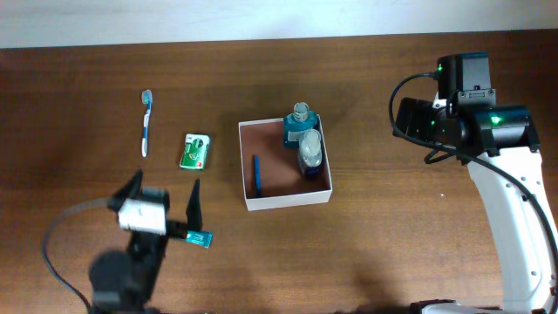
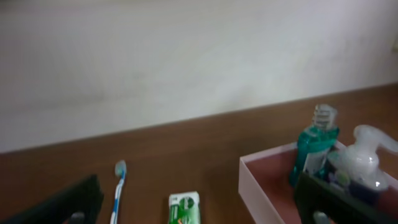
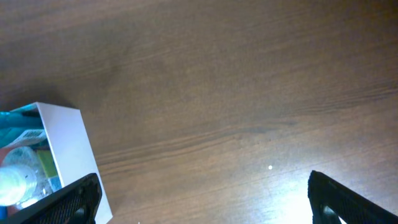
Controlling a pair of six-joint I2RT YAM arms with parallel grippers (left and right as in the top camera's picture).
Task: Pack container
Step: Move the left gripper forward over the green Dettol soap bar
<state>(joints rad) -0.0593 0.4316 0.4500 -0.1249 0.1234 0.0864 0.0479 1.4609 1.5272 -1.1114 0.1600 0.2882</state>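
The container (image 1: pixel 287 200) is a square white-walled box with a reddish-brown floor at the table's middle. A teal bottle (image 1: pixel 298 127), a clear pump bottle (image 1: pixel 310 155) and a small blue stick (image 1: pixel 258 172) are inside it. To its left lie a green packet (image 1: pixel 196 151) and a blue-and-white toothbrush (image 1: pixel 146 122). My left gripper (image 1: pixel 162 197) stands open at the front left, nothing between its fingers. In the left wrist view the packet (image 2: pixel 184 208) and toothbrush (image 2: pixel 118 190) lie ahead of it, and the container (image 2: pixel 261 186) is to the right. My right gripper (image 3: pixel 205 199) is open over bare table, the container's corner (image 3: pixel 65 143) to its left.
A small teal packet (image 1: pixel 200 237) lies on the table beside my left arm. My right arm (image 1: pixel 501 174) rises along the right side, right of the container. A pale wall runs along the table's far edge (image 1: pixel 261 42).
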